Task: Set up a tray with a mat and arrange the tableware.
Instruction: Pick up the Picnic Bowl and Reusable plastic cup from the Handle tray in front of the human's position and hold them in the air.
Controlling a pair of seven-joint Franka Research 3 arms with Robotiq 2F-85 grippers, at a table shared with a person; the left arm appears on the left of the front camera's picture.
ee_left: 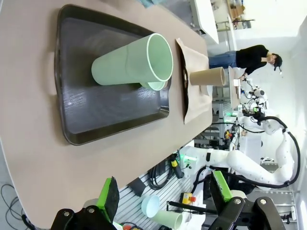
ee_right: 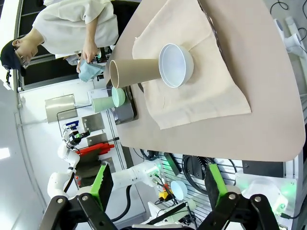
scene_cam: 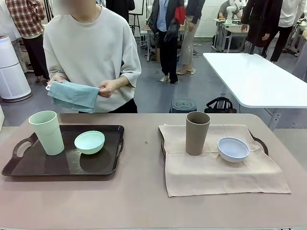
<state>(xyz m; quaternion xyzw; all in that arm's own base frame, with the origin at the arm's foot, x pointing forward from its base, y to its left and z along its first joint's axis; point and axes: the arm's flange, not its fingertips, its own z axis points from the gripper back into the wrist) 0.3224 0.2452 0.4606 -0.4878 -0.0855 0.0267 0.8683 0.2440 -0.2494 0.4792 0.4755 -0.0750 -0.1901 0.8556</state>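
Note:
A dark tray [scene_cam: 29,163] at the table's left holds a mint green tumbler [scene_cam: 48,132] upright and a mint green bowl [scene_cam: 89,142] beside it. To the right, a beige mat [scene_cam: 216,172] drapes over a second tray [scene_cam: 261,142] and carries a tan-brown tumbler [scene_cam: 197,133] and a pale blue-white bowl [scene_cam: 233,149]. At the far side a person holds a folded teal cloth [scene_cam: 74,95] in both hands. My left gripper [ee_left: 165,189] is open, back from the dark tray [ee_left: 96,110] and mint tumbler [ee_left: 129,60]. My right gripper [ee_right: 158,179] is open, off the table's edge, facing the mat [ee_right: 201,91], tan tumbler [ee_right: 136,72] and bowl [ee_right: 176,64].
The brown table [scene_cam: 134,201] has bare surface in front of both trays and between them. A white table [scene_cam: 259,76] stands behind at the right. People stand farther back in the room.

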